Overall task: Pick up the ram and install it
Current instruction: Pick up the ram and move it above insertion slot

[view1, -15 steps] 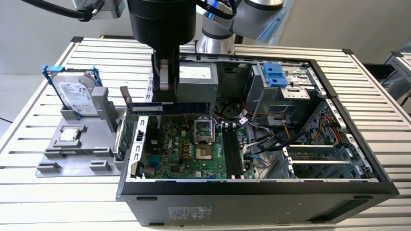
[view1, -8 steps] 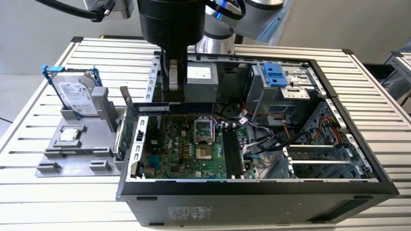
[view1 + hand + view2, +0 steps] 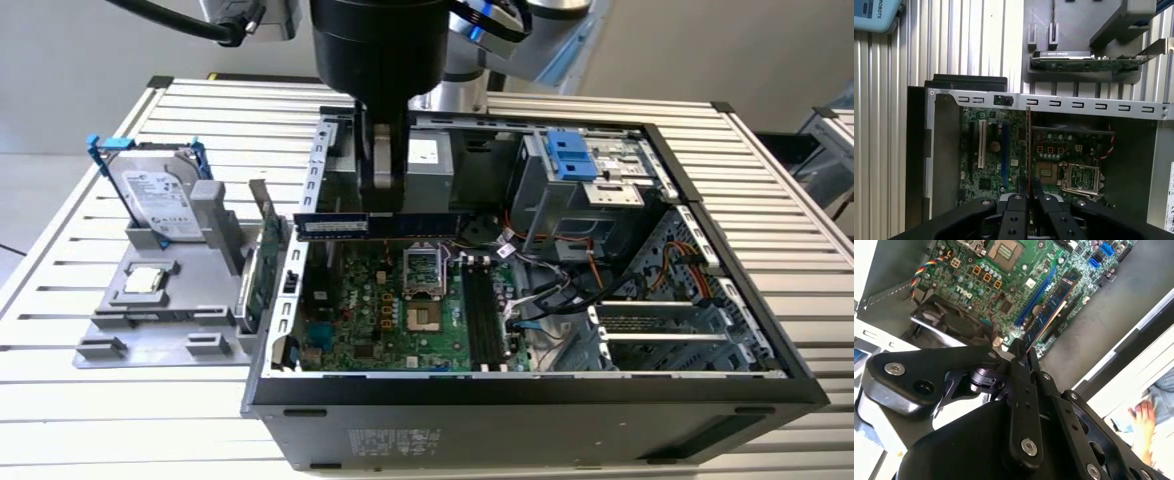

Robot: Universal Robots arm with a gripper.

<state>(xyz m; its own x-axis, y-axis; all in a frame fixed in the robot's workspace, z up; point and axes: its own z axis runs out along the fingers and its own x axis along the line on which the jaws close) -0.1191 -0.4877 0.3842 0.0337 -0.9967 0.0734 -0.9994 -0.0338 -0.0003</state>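
Edgewise, the thin flat ram (image 3: 334, 226) sits clamped in the end effector (image 3: 384, 208) above the green motherboard (image 3: 374, 310).

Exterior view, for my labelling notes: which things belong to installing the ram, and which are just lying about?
Job in hand: ram, held in the gripper above the motherboard; the open case.
Lying about: hard drive and expansion card, both upright in the grey holder beside the case.
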